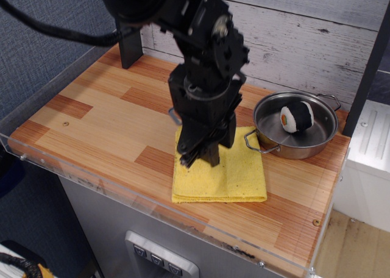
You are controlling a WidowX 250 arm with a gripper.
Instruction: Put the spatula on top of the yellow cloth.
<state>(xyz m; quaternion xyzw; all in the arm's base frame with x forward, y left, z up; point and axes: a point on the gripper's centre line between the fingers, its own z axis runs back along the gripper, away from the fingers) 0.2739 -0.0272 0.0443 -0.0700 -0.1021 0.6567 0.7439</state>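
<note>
The yellow cloth (244,177) lies flat on the wooden table near its front edge. My black gripper (198,159) points down over the left half of the cloth, with its tips at or just above the fabric. It is shut on the spatula. Only a small grey piece of the spatula (174,115) sticks out at the left side of the gripper body. The green handle is hidden between the fingers.
A steel pan (317,145) with a black-and-white plush ball (297,116) in it stands right of the cloth, its handle touching the cloth's corner. A black post (129,43) stands at the back left. A clear acrylic rim (122,189) lines the table's front.
</note>
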